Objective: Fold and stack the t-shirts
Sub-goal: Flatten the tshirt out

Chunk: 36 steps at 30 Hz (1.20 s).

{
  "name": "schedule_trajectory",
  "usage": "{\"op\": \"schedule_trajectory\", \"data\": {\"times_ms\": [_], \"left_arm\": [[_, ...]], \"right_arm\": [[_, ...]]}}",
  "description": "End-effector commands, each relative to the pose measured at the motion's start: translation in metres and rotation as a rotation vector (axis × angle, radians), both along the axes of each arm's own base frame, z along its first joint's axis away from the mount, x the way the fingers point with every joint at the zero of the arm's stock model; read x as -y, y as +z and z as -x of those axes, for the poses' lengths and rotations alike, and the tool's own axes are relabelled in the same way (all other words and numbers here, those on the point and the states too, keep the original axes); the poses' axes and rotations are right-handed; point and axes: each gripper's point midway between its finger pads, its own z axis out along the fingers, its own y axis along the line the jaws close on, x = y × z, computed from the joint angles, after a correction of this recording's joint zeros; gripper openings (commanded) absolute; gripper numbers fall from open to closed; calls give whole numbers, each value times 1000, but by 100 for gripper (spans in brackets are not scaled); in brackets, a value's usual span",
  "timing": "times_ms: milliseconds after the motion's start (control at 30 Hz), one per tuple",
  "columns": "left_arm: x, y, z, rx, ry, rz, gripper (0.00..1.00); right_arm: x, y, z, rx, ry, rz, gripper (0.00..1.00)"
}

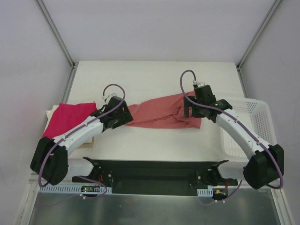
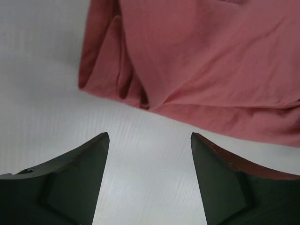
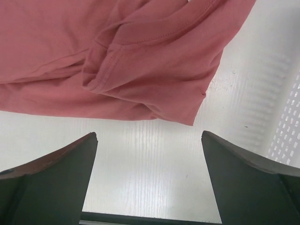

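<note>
the salmon t-shirt (image 1: 161, 112) is laid rumpled across the middle of the bench (image 1: 154, 79), and the magenta folded t-shirt (image 1: 68, 117) is set at its left edge. the left pincer (image 2: 149, 138) is closing but still empty just short of the salmon cloth. the right pincer (image 3: 149, 135) is spread wide and empty by the twisted right end. if bunched layers are pinched together, a crooked fold could be set. if a pincer is closed short, the hem could be missed.

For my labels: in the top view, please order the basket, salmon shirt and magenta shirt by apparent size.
Basket
salmon shirt
magenta shirt
The shirts look close, and the left arm hides part of the magenta one, so their order is unsure.
</note>
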Motion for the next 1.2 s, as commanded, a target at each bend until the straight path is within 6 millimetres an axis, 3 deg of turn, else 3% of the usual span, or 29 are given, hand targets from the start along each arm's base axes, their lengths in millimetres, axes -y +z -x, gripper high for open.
{"op": "schedule_trajectory", "data": {"times_ms": [0,167,533,567,633,700,733,833,1033,1167], "left_arm": [[24,14,-34,38,-71,36,67],[32,-4,-48,-31,-103,29,58],[25,-21,-47,-69,-97,-16,57],[25,-21,-48,-70,-98,-18,54],[28,-23,-52,-74,-104,-22,37],[30,-23,-56,-74,-115,-24,17],[32,-22,-58,-71,-123,-25,0],[31,-13,-59,-46,-123,-17,0],[21,4,-51,14,-102,-19,0],[15,8,-43,33,-90,-16,0]], "right_arm": [[1,-9,-6,-18,-31,48,97],[2,-15,-13,-29,-45,73,97],[7,-19,-17,-36,-59,113,97],[6,-20,-18,-37,-58,112,97],[4,-21,-19,-39,-55,110,97],[0,-23,-21,-49,-45,103,97],[-2,-21,-22,-50,-47,97,97],[-9,-23,-26,-56,-51,115,97],[-36,-20,-52,-52,-92,134,97],[-34,-37,-65,-89,-191,212,96]]}}
